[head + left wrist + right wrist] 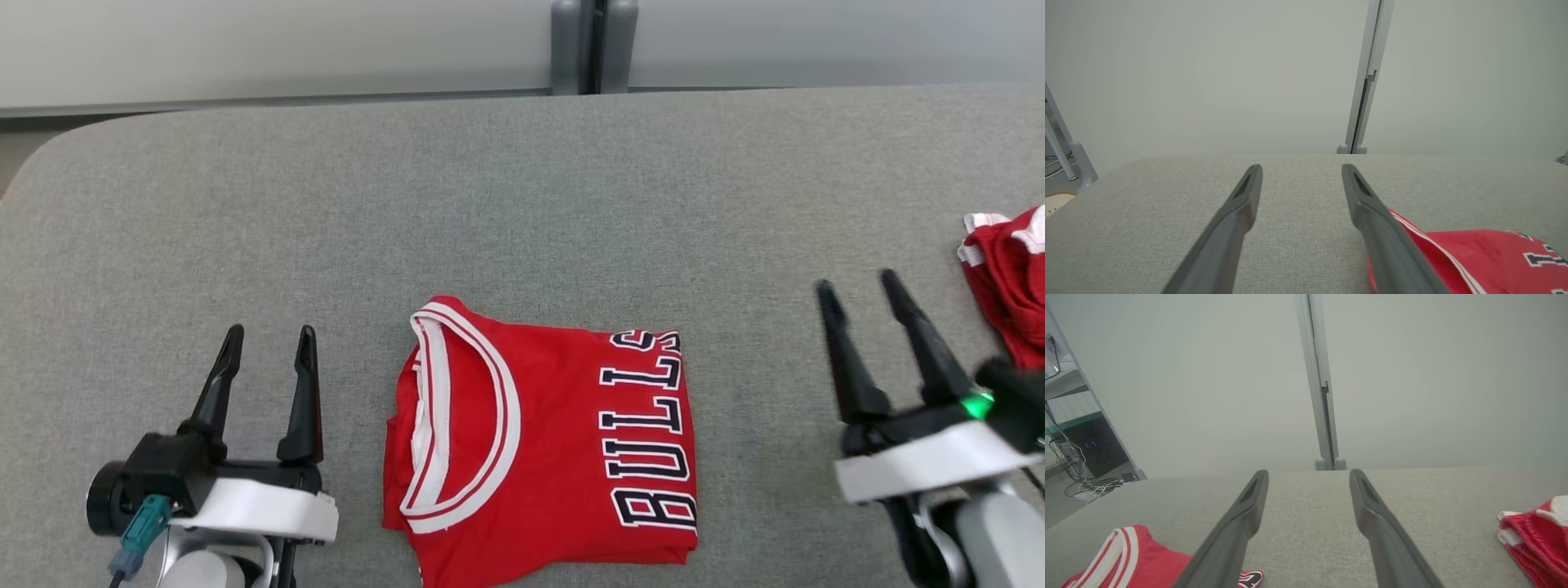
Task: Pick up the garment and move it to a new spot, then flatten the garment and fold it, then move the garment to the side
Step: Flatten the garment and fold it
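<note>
The garment [555, 441], a red jersey with white collar trim and dark "BULLS" lettering, lies folded into a neat rectangle near the front middle of the grey table [522, 204]. Part of it also shows as the garment [1474, 257] at the lower right of the left wrist view and as the garment [1131, 555] at the lower left of the right wrist view. My left gripper [269, 343] hovers open just left of it, fingers empty. My right gripper [861, 294] is open to its right, well apart from it, holding nothing.
A second red and white cloth [1012, 278] lies bunched at the table's right edge, close to my right gripper; this cloth [1535, 539] also appears in the right wrist view. A grey post [592, 45] stands behind the table. The far half of the table is bare fabric.
</note>
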{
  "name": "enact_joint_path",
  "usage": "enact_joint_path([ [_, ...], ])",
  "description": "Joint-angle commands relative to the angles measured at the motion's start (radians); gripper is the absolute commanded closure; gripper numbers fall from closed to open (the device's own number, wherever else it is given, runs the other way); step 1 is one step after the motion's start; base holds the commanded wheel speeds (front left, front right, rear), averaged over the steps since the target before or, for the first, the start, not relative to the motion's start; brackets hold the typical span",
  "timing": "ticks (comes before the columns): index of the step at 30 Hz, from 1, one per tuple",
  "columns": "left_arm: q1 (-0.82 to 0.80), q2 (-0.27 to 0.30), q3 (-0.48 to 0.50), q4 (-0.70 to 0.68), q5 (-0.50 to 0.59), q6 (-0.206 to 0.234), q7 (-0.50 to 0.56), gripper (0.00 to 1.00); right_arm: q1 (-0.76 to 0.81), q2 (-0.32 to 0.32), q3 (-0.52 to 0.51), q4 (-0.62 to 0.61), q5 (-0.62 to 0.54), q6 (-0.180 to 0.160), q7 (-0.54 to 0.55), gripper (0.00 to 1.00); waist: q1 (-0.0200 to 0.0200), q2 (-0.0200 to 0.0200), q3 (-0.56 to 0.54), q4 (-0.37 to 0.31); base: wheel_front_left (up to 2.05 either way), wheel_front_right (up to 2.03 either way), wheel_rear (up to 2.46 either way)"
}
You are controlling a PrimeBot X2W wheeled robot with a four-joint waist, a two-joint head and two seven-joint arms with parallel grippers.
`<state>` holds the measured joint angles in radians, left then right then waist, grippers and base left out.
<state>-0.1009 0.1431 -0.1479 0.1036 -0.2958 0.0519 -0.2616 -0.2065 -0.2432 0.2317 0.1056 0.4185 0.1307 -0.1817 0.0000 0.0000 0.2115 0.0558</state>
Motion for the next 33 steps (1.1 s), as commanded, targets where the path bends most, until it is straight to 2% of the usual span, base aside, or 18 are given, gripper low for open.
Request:
enact_joint_path([
  [1, 0.019, 0.01, 0.006, -0.001, 0.003, -0.004, -0.004, 0.0, 0.05, -0.007, -0.057, -0.018, -0.021, 0.0, 0.015, 0.0, 0.0, 0.0, -0.016, -0.009, 0.0, 0.0, 0.0],
  [5, 0.046, 0.026, 0.012, 0.003, 0.0, -0.004, -0.003, 0.0, 0.14, 0.005, -0.151, -0.061, -0.052, 0.0, 0.042, 0.0, 0.0, 0.0, -0.047, -0.021, 0.0, 0.0, 0.0],
  [10, 0.093, 0.039, 0.012, 0.009, -0.011, -0.002, 0.019, 0.0, 0.231, 0.023, -0.195, -0.1, -0.074, 0.0, 0.081, 0.0, 0.0, 0.0, -0.117, -0.029, 0.0, 0.0, 0.0],
  [22, 0.188, 0.062, 0.023, -0.02, -0.03, 0.016, 0.049, 0.0, 0.359, 0.064, -0.229, -0.176, -0.103, 0.0, 0.139, 0.0, 0.0, 0.0, -0.21, -0.03, 0.0, 0.0, 0.0],
  [33, 0.211, 0.07, 0.011, -0.056, -0.033, 0.026, 0.071, 0.0, 0.396, 0.076, -0.244, -0.23, -0.134, 0.0, 0.192, 0.0, 0.0, 0.0, -0.22, -0.028, 0.0, 0.0, 0.0],
])
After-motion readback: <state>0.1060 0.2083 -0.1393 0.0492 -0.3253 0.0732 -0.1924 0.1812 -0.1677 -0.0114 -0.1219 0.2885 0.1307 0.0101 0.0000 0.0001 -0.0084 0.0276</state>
